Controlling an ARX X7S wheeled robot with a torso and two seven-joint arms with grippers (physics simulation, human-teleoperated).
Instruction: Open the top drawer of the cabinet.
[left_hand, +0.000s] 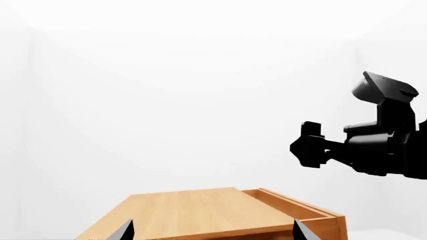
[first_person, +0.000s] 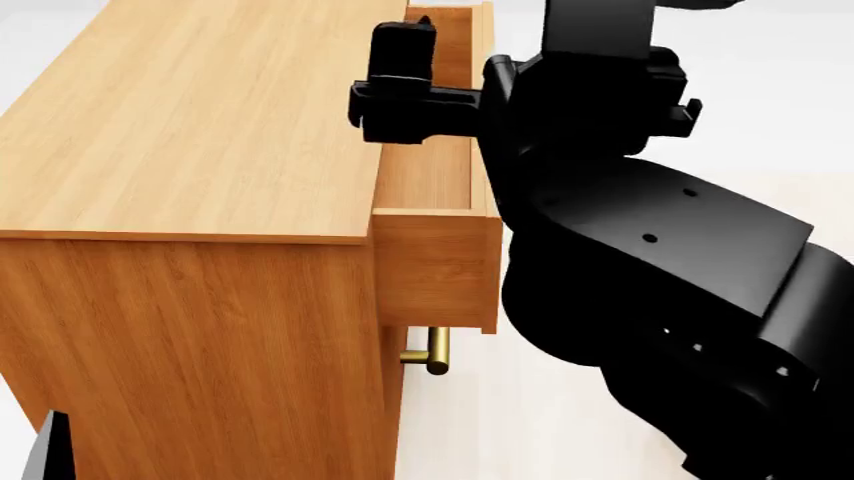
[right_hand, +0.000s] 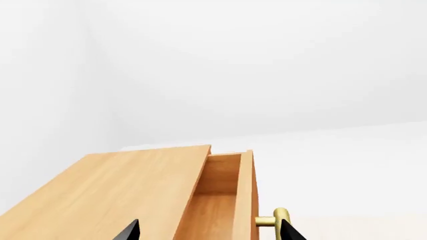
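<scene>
The orange-brown wood cabinet (first_person: 187, 130) fills the left of the head view. Its top drawer (first_person: 434, 190) stands pulled out to the right, with its inside showing. My right gripper (first_person: 395, 85) hovers open and empty over the drawer. In the right wrist view the gripper (right_hand: 210, 232) has its tips wide apart above the drawer (right_hand: 217, 200), and the drawer's brass handle (right_hand: 277, 220) lies beside one tip. My left gripper (left_hand: 213, 232) is open and empty, looking over the cabinet top (left_hand: 193, 210) at the open drawer (left_hand: 300, 212).
A lower drawer's brass handle (first_person: 430, 352) pokes out under the open drawer. My bulky right arm (first_person: 641, 260) fills the right of the head view and hides the drawer front. It also shows in the left wrist view (left_hand: 373, 145). White floor and walls surround the cabinet.
</scene>
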